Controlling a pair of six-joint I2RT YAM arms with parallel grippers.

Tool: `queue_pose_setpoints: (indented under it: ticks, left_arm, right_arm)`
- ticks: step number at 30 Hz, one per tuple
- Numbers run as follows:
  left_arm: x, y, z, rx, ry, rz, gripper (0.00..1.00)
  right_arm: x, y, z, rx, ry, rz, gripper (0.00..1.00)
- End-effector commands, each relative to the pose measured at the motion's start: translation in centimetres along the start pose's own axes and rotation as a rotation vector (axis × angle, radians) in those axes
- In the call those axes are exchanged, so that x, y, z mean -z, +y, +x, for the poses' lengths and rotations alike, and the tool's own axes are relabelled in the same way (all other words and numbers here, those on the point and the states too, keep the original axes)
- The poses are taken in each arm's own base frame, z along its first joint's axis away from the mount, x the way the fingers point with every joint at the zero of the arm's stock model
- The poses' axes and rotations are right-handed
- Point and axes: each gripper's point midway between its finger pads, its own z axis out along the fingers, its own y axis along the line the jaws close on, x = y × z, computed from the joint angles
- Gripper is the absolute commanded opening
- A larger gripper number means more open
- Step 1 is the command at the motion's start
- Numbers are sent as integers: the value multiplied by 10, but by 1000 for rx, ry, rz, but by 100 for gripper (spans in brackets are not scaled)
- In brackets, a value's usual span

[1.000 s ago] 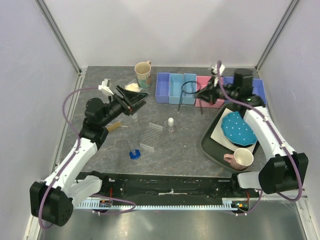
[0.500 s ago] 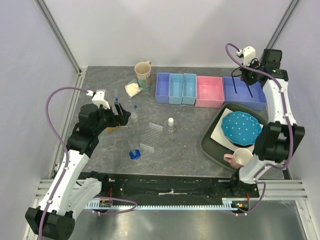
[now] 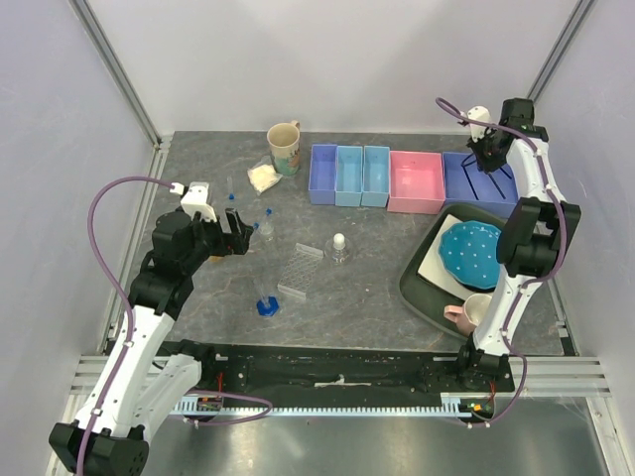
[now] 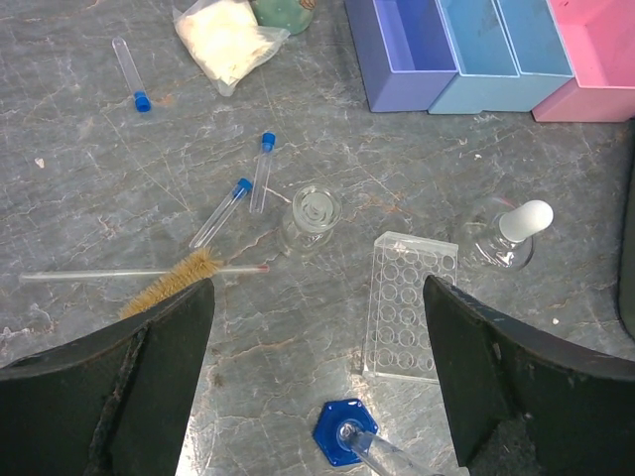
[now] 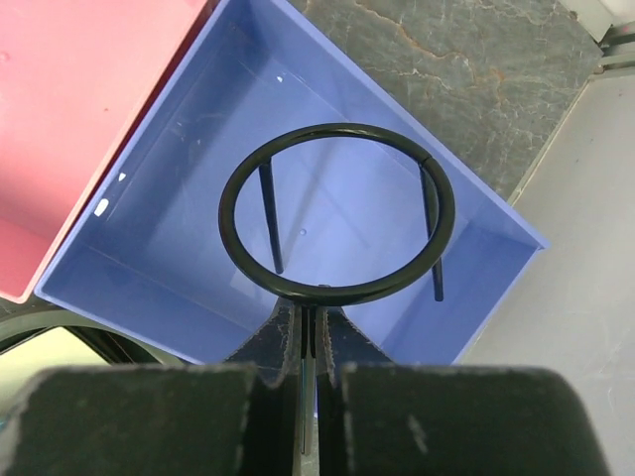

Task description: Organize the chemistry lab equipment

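Note:
My right gripper (image 5: 310, 307) is shut on one leg of the black wire ring tripod (image 5: 337, 128). The tripod's other legs reach down into the dark blue bin (image 5: 119, 268) at the far right (image 3: 486, 186). Whether they touch its floor I cannot tell. My left gripper (image 4: 317, 288) stands open above the table with nothing between its fingers. Below it lie the clear tube rack (image 4: 409, 302), the white-stoppered flask (image 4: 501, 243), blue-capped tubes (image 4: 260, 174) (image 4: 220, 213) (image 4: 130, 72), a small glass jar (image 4: 311, 220) and the bag of pale powder (image 4: 230, 40).
A bristle brush (image 4: 169, 283), a thin glass rod (image 4: 119, 274) and a cylinder on a blue hexagonal foot (image 4: 347, 431) lie near the left gripper. Blue bins (image 3: 347, 174) and a pink bin (image 3: 415, 181) line the back. A cream mug (image 3: 285, 147), dark tray (image 3: 422, 283), dotted plate (image 3: 478, 253) and pink mug (image 3: 476, 314) stand around.
The right arm carried the tripod from the middle bins rightwards to over the dark blue bin. The left arm drew back from the powder bag and its jaws opened wider.

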Motion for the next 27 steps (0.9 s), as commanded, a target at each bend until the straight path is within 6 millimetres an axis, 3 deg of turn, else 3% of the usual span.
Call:
queue_pose_setpoints:
  ticks: [1, 9, 17, 27]
  left_arm:
    - [0, 4, -4, -47, -21, -12, 92]
    - [0, 5, -4, -48, -19, -20, 92]
    - [0, 5, -4, -48, -21, -19, 92]
    - [8, 6, -12, -43, -62, -29, 92]
  right_arm:
    - [4, -15, -14, 30, -27, 41, 4]
    - [-16, 9, 7, 0, 6, -51, 8]
    - [-11, 20, 6, -16, -13, -86, 12]
    - [-5, 25, 5, -31, -19, -101, 26]
